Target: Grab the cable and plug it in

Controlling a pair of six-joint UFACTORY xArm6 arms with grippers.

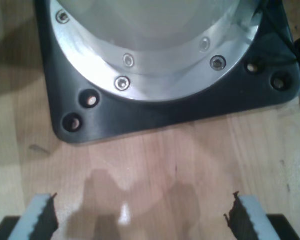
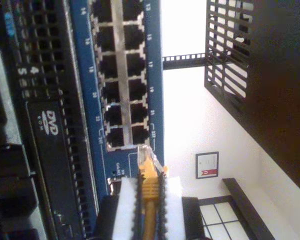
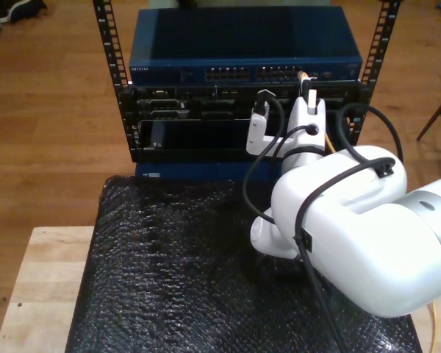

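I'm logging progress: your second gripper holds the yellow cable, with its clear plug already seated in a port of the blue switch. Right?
Not quite. My second gripper holds the yellow cable, but its clear plug sits just outside the blue switch ports, not seated, as the second wrist view shows.

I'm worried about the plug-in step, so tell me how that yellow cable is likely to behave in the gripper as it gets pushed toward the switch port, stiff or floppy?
The cable is thin, so probably floppy. My second gripper clamps it just behind the clear plug, so that short tip should stay fairly straight. The plug looks like small plastic, probably fragile if pushed in askew.
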